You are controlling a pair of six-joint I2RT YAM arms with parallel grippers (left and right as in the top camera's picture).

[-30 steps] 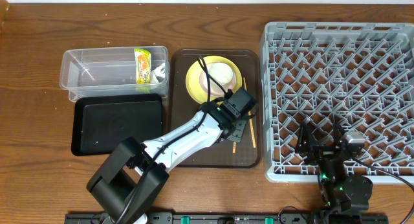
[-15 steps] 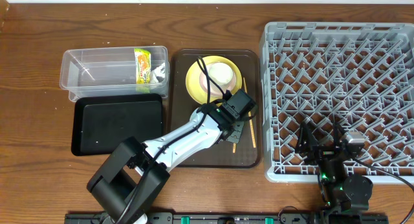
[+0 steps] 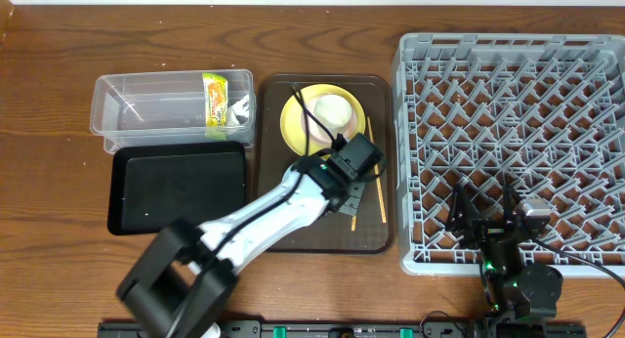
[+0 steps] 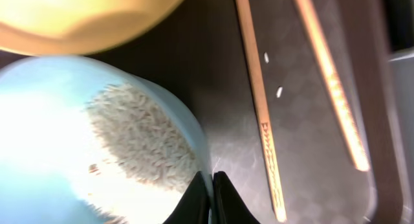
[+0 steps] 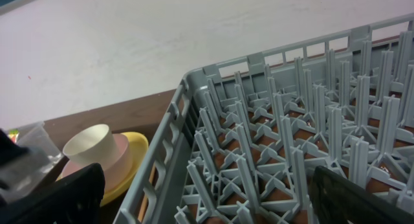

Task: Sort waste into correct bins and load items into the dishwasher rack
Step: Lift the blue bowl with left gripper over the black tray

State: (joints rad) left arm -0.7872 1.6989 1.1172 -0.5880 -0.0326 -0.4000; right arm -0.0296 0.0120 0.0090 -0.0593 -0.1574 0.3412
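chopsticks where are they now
The chopsticks lie on the brown tray, right of the blue bowl in the left wrist view, left of the grey rack overhead.

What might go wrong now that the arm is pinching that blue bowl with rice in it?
The left gripper pinches only the thin rim of the light blue bowl, so it may slip or tilt, spilling rice onto the brown tray. The chopsticks lie close beside the bowl; a swing might knock them.
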